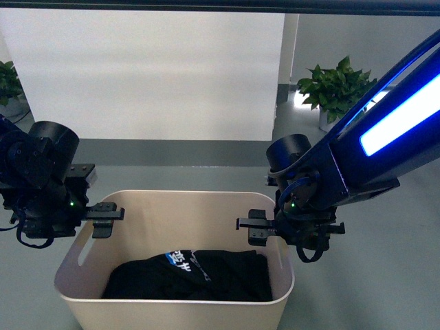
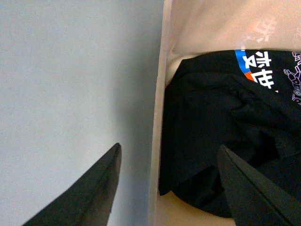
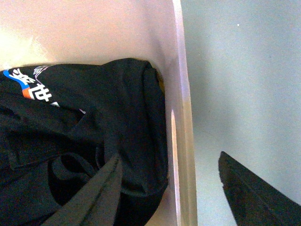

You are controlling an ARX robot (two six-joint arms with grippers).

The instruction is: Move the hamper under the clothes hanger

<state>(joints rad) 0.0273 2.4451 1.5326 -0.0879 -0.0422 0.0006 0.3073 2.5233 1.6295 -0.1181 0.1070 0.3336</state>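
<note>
Both tools spread wide, the left tool [image 1: 110, 218] and right tool [image 1: 256, 229] straddle the side walls of the beige hamper [image 1: 172, 313] on the floor, a stiff, likely light bin holding a dark garment [image 1: 192, 276], best gripped at its rims.

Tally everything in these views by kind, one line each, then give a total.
Hamper: 1
Black garment with printed lettering, lying inside the hamper: 1
Potted plants: 2, one at the right and one at the left edge
Robot claws: 2, left claw and right claw, each open astride a hamper end wall
Dark horizontal bar along the top: 1
Total: 7
</note>
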